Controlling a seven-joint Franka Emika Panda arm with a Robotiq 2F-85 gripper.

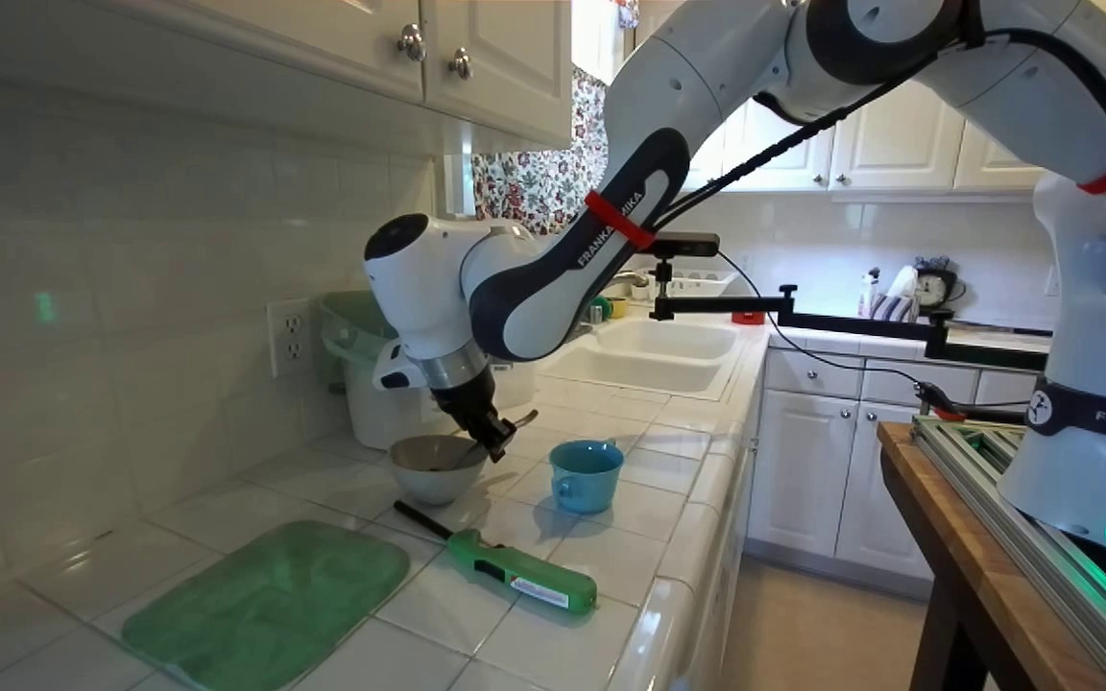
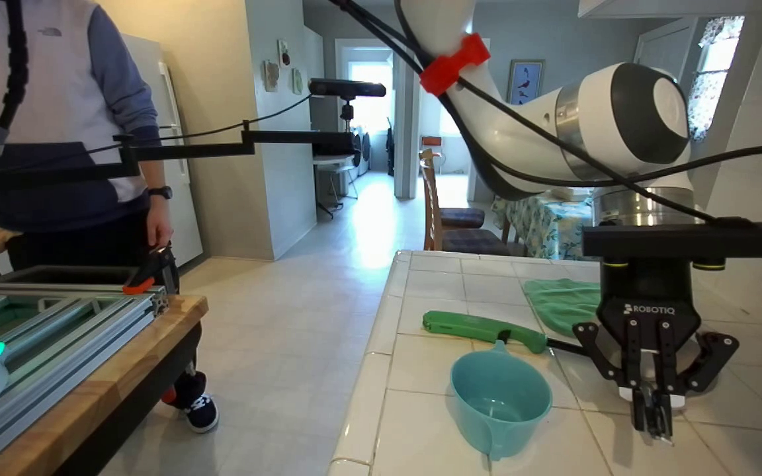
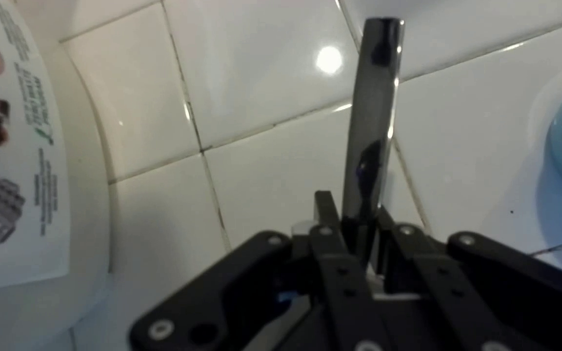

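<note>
I have the gripper point(image 3: 355, 212) low over the counter point(image 1: 524, 657), its jaws narrow and pinched on a metal utensil point(image 3: 372, 112). In my wrist view the utensil's flat, shiny handle sticks out past the fingertips, above the white tiles. In an exterior view its thin lower part slants down inside a pale bowl point(image 1: 433, 480); I can't make out its tip. The bowl stands upright toward the wall point(image 1: 150, 365) side of the counter, near a tall bin point(image 1: 375, 398) with a green rim. A blue cup point(image 1: 587, 480) stands upright between the bowl and the counter's front edge, apart from the bowl. A green lighter point(image 1: 491, 557) lies near both, its black nozzle toward the bowl and its handle pointing to the front edge. Toward the counter's end away from the sink point(image 1: 644, 351), a green cloth point(image 1: 275, 600) lies flat on the wall side. Across from the counter I can see a person point(image 2: 50, 99) standing by the wooden table point(image 2: 182, 314) that carries my robot's base point(image 1: 1086, 365).
</note>
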